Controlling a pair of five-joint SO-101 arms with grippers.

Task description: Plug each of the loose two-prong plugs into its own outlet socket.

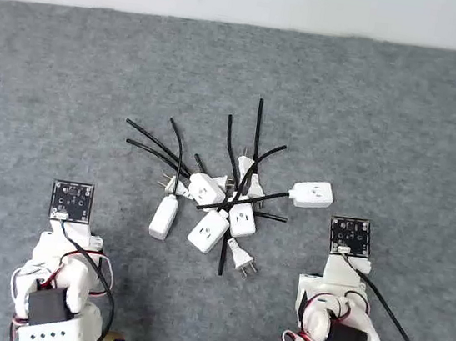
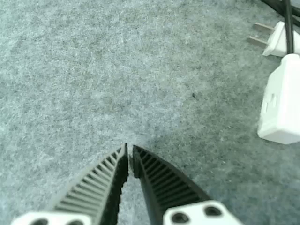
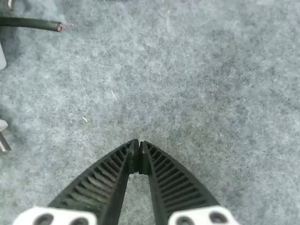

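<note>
high view: white plugs (image 1: 241, 259) and outlet sockets (image 1: 208, 230) lie tangled with black cords (image 1: 257, 128) in the middle of the grey tabletop (image 1: 386, 116). left gripper (image 2: 130, 152) is closed and empty over bare tabletop, near one socket. right gripper (image 3: 139, 149) is closed too, empty.

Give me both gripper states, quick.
Left gripper: closed, holding nothing.
Right gripper: closed, holding nothing.
</note>
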